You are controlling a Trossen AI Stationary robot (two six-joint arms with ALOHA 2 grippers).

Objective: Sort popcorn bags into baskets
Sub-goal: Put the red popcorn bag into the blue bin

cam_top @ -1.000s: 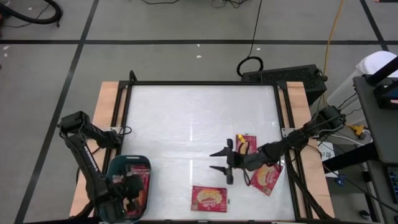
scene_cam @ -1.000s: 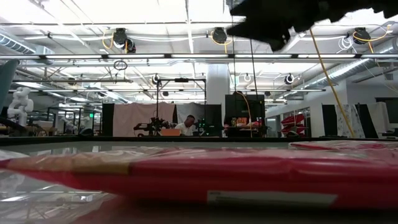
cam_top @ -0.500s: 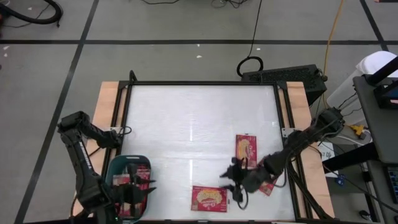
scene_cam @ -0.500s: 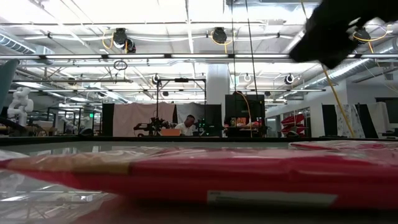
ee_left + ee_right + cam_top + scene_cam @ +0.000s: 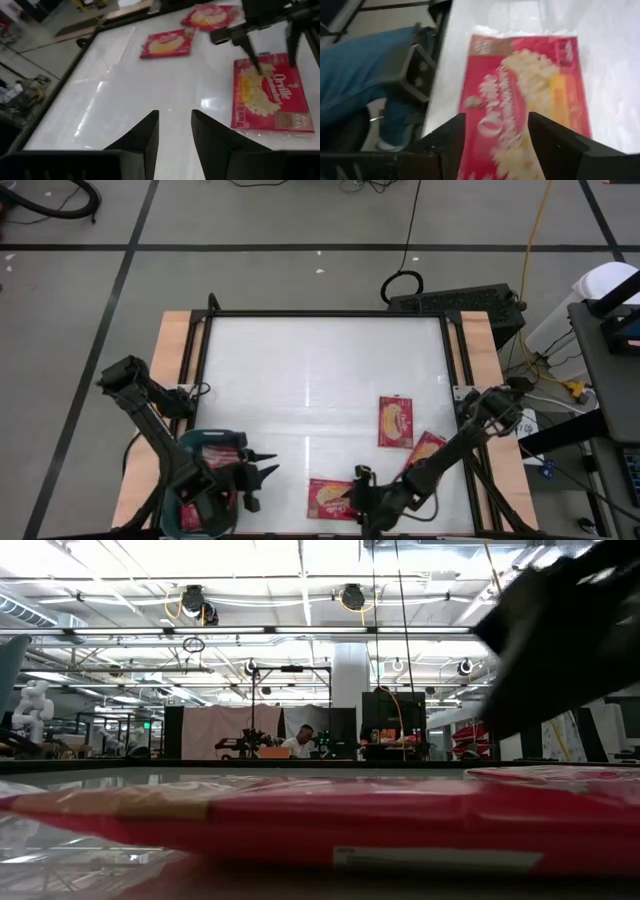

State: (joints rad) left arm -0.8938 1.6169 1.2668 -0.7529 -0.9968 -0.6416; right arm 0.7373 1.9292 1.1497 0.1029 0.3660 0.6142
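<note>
- Right pincer (image 5: 362, 492) has dropped from the worktop's (image 5: 300, 370) middle to just above the front popcorn bag (image 5: 330, 498), fingers spread over it.
- Left pincer (image 5: 262, 473) hangs open, empty, beside the teal basket (image 5: 190, 442).

My white tabletop (image 5: 300, 380) looked smooth, glossy, glare-streaked. Flat red popcorn packet (image 5: 270, 95) had shiny plastic-film wrap. Teal plastic bin (image 5: 197, 442) smooth. Bare wooden side rails (image 5: 170, 350) matt.

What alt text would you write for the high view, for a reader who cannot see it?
Seen from above, the right hand, open, hangs over a popcorn bag at the table's near edge. The left hand hovers beside the teal basket; two more bags lie to the right.
</note>
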